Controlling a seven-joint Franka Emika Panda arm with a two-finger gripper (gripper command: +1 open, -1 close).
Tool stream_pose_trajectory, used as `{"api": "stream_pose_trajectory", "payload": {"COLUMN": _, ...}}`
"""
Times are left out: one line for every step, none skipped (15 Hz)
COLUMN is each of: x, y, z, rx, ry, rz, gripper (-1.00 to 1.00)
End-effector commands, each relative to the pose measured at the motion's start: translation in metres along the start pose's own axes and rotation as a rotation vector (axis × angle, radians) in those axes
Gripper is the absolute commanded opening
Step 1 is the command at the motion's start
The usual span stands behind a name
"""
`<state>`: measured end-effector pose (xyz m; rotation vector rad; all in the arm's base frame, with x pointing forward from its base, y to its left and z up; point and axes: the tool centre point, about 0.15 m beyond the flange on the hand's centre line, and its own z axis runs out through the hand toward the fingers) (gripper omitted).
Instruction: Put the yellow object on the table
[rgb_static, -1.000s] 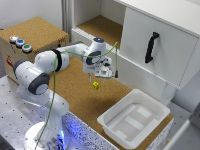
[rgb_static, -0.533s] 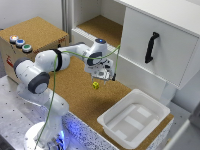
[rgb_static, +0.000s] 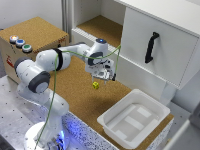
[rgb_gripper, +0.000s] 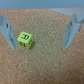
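Yellow object (rgb_static: 95, 85) (rgb_gripper: 24, 38) lies free on the cork table (rgb_static: 80, 95), gripper (rgb_static: 105, 75) poised well above it to the exterior view's right, fingers (rgb_gripper: 6, 31) spread wide, gripping nothing; white tray (rgb_static: 134, 119) well apart, nearer right.

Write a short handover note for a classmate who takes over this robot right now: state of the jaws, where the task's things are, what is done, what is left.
Gripper: jaws open, holding nothing, poised well above the table.
Yellow object: lying on the table, a small cube with dark marks on its faces. In the wrist view it sits between the two fingers, nearer one of them, touching neither.
White tray: on the table towards the exterior view's right, apart from the cube.
Done: the cube appears not to have been moved yet.
Left: probably to lower the arm, grasp the cube and put it in the tray.
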<state>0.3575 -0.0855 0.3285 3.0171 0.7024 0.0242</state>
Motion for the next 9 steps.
{"api": "stream_pose_trajectory", "payload": {"x": 0.002, "y": 0.011, "z": -0.001, "rx": 0.013, "ry": 0.031, "rz": 0.066, "gripper": 1.0}}
{"api": "stream_pose_trajectory", "payload": {"x": 0.003, "y": 0.024, "z": 0.002, "rx": 0.044, "ry": 0.057, "rz": 0.145, "gripper": 1.0}}
{"api": "stream_pose_trajectory", "payload": {"x": 0.003, "y": 0.033, "z": 0.006, "rx": 0.026, "ry": 0.07, "rz": 0.199, "gripper": 1.0}}
{"api": "stream_pose_trajectory", "payload": {"x": 0.002, "y": 0.039, "z": 0.013, "rx": 0.041, "ry": 0.061, "rz": 0.243, "gripper": 1.0}}
{"api": "stream_pose_trajectory", "payload": {"x": 0.0, "y": 0.041, "z": 0.02, "rx": 0.048, "ry": 0.059, "rz": 0.265, "gripper": 1.0}}
{"api": "stream_pose_trajectory", "payload": {"x": -0.004, "y": 0.041, "z": 0.029, "rx": 0.068, "ry": 0.056, "rz": 0.283, "gripper": 1.0}}
{"api": "stream_pose_trajectory", "payload": {"x": -0.007, "y": 0.036, "z": 0.036, "rx": 0.071, "ry": 0.066, "rz": 0.279, "gripper": 1.0}}
{"api": "stream_pose_trajectory", "payload": {"x": -0.008, "y": 0.032, "z": 0.044, "rx": 0.083, "ry": 0.065, "rz": 0.279, "gripper": 1.0}}
{"api": "stream_pose_trajectory", "payload": {"x": -0.009, "y": 0.029, "z": 0.052, "rx": 0.084, "ry": 0.076, "rz": 0.299, "gripper": 1.0}}
